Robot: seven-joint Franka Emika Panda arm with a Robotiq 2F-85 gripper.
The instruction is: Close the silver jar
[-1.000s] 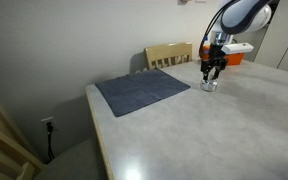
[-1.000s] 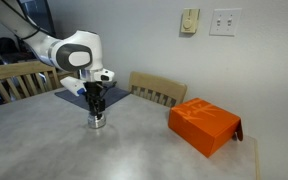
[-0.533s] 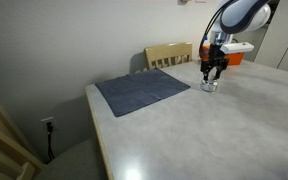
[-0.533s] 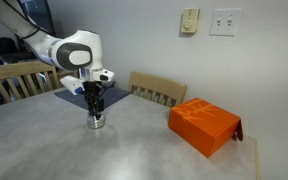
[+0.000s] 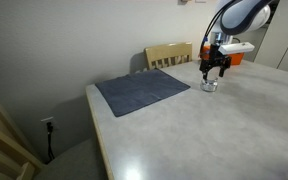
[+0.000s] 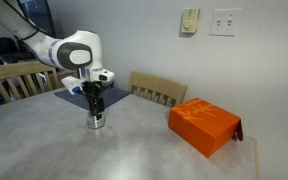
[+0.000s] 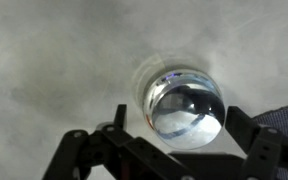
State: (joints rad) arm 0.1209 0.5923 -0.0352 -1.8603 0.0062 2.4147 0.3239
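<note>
The silver jar (image 7: pixel 186 106) stands upright on the grey table, small, round and shiny, with a mirror-like top facing the wrist camera. My gripper (image 7: pixel 179 123) hangs straight above it, open. Its two black fingers (image 7: pixel 117 122) stand wide apart on either side of the jar, and neither touches it. In both exterior views the jar (image 5: pixel 210 86) (image 6: pixel 97 121) sits just under the gripper (image 5: pixel 213 73) (image 6: pixel 95 107). Nothing is held.
An orange box (image 6: pixel 204 124) (image 5: pixel 234 57) lies on the table beyond the jar. A blue mat (image 5: pixel 142 90) (image 6: pixel 72 92) is spread beside it. Wooden chairs (image 5: pixel 169 54) (image 6: pixel 157 90) stand at the table's edges, another chair (image 5: pixel 4 145) near the corner.
The jaws were partly open a second ago and have since spread wide. The arm has barely moved and the jar stays in place.
</note>
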